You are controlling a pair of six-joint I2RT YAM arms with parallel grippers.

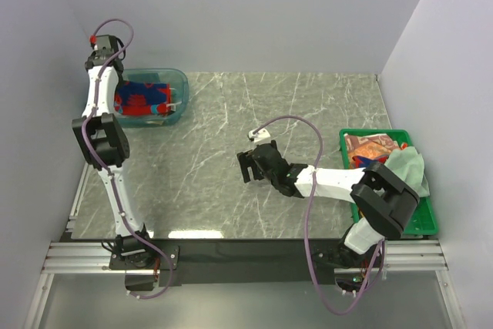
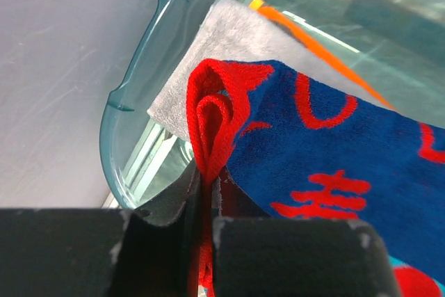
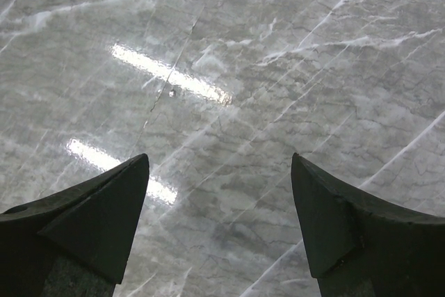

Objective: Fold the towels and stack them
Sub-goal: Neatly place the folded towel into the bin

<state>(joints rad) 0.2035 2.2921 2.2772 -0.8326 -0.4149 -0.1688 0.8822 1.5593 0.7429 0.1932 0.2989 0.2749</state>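
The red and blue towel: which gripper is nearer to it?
Left. The left gripper is shut on the towel in the tub; the right gripper is open above the table.

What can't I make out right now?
- Top view: the left arm covers the left gripper pinching the red and blue towel.
- Left wrist view: that towel hides how many lie beneath it.
- Top view: the right arm covers part of the green crate; towel count unclear.

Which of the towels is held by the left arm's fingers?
The blue towel with red patterns: its red edge is pinched between the left fingers. The grey-white towel beneath it lies free.
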